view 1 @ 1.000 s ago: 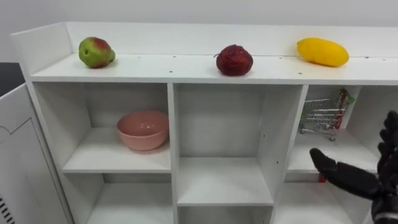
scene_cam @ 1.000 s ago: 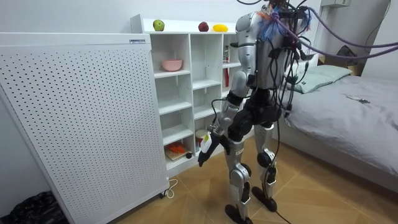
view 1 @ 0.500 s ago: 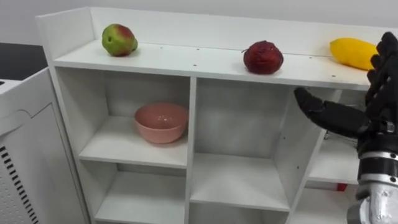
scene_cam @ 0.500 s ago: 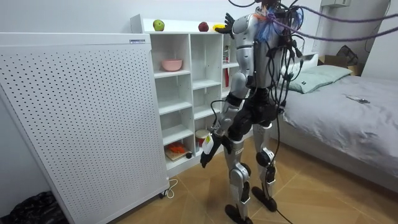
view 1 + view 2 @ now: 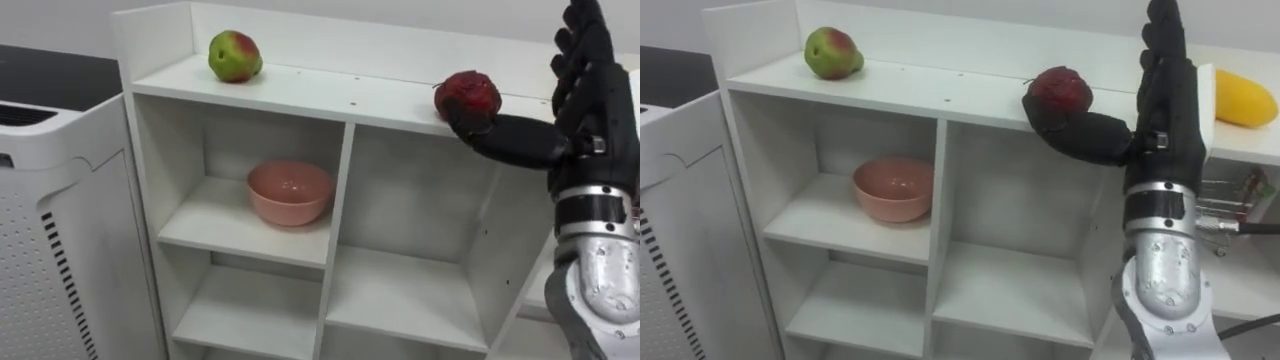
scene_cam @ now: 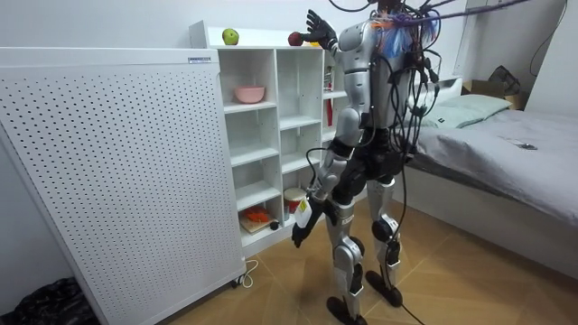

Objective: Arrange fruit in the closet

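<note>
Right hand (image 5: 590, 110) is spread, thumb at the red fruit (image 5: 468, 95) by the front edge of the closet top (image 5: 330, 92); the grasp seems starting, next the fingers must curl round it, while the left hand (image 6: 301, 221) hangs low.

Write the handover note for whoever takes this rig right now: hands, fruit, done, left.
Right robot hand: open, raised at the closet's top board, thumb reaching to the dark red fruit; not gripped.
Left robot hand: low by the thigh in the room view, idle.
Fruit: green-red fruit, dark red fruit and yellow mango all on the top board. Pink bowl sits in the upper left compartment.
Done: no fruit grasped yet.
Left: probably close on the red fruit, then place it.
</note>
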